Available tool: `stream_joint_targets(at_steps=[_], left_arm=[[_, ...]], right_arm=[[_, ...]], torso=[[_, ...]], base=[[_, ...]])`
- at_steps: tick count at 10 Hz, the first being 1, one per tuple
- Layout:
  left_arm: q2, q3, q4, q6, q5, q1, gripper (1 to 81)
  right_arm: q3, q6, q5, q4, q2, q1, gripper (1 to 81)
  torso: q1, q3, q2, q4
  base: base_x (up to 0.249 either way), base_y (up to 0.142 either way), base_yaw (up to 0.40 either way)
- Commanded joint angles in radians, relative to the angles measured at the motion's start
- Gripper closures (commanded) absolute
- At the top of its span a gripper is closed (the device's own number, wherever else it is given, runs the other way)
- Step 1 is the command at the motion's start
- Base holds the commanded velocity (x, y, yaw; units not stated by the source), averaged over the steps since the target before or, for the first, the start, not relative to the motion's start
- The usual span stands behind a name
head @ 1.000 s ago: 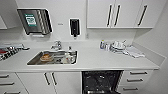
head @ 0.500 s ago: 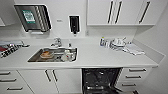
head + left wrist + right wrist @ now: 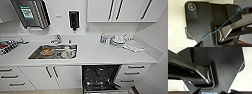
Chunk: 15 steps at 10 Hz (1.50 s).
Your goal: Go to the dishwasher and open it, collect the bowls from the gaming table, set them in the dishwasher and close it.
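Observation:
The dishwasher [image 3: 100, 78] stands open under the white counter, right of centre in the head view. Its interior is dark with wire racks, and its door hangs down at the picture's lower edge. The bowls and the gaming table are out of view. In both wrist views the robot's own dark plate and jointed bar sit close to the camera over a pale floor.
A steel sink [image 3: 53, 51] with some dishes in it is set into the counter [image 3: 100, 53], left of the dishwasher. White drawers [image 3: 133, 72] flank the opening on the right and cabinet doors [image 3: 51, 75] on the left. Dishes and a cloth [image 3: 125, 42] lie at the counter's back right. A wall closes off the right side.
The whole picture has shifted slightly upward, so the camera has moved. The dishwasher is open in all frames and nothing on the counter has moved.

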Motion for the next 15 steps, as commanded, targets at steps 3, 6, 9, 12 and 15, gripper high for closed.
stream_joint_targets(at_steps=[3,6,9,12,15], left_arm=[[-0.01,0.007,-0.008,0.001,0.069,-0.015,1.0],[-0.01,0.004,-0.008,0.001,0.066,-0.015,1.0],[-0.011,0.004,-0.006,0.001,0.066,-0.015,1.0],[-0.01,0.006,-0.006,0.001,0.066,-0.015,1.0],[-0.01,0.004,-0.006,0.001,0.066,-0.015,1.0]], right_arm=[[-0.054,-0.805,-0.045,0.804,0.033,0.03,1.0],[-0.01,-0.819,-0.045,0.806,-0.003,0.049,1.0],[-0.003,-0.816,-0.045,0.804,-0.003,0.043,1.0],[-0.002,-0.823,-0.045,0.804,-0.005,0.041,1.0],[-0.002,-0.823,-0.045,0.803,-0.005,0.044,1.0]], torso=[[-0.108,0.0,0.167,0.0],[-0.174,-0.001,0.269,0.0],[-0.235,0.111,0.365,0.0],[-0.297,0.205,0.46,0.0],[-0.365,0.308,0.562,0.0]], base=[[0.0,0.0,0.0],[0.0,0.0,0.0],[0.0,0.0,0.0],[0.0,0.0,0.0],[0.0,0.0,0.0]])
